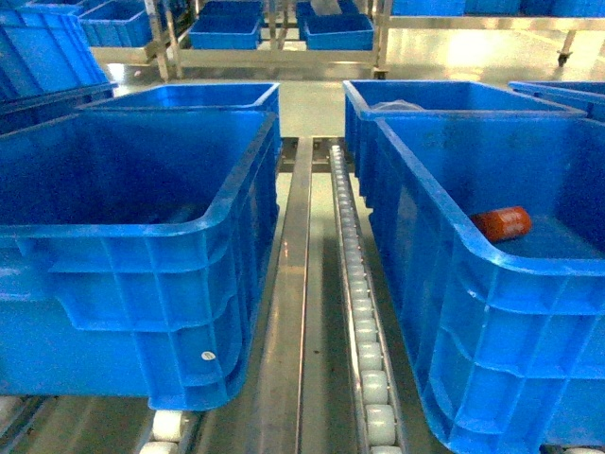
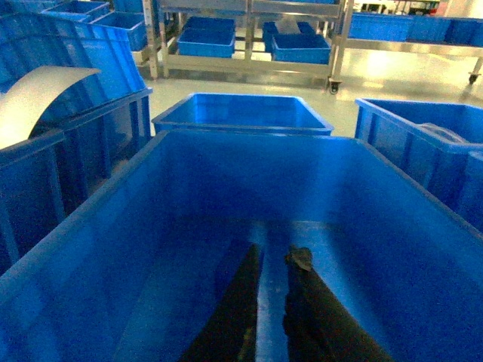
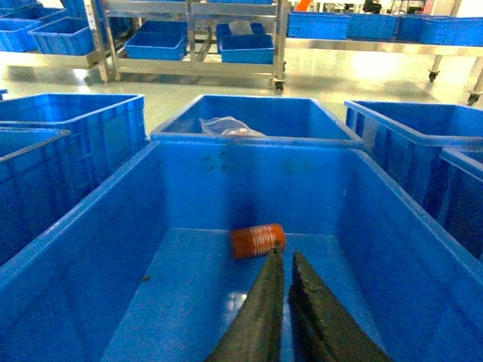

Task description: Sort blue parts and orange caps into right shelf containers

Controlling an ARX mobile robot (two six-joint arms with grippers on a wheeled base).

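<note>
One orange cap lies on its side on the floor of the near right blue crate. In the right wrist view the orange cap rests just beyond my right gripper. That gripper hangs shut and empty in front of the crate. My left gripper hovers in front of the near left blue crate, which holds a dark blue part. Its fingers stand nearly together with a thin slit between them, holding nothing. No other blue parts show. Neither gripper appears in the head view.
A roller track and a steel rail run between the two near crates. Behind the right crate, another crate holds a clear plastic bag. More blue crates flank both sides. Steel racks with bins stand at the back.
</note>
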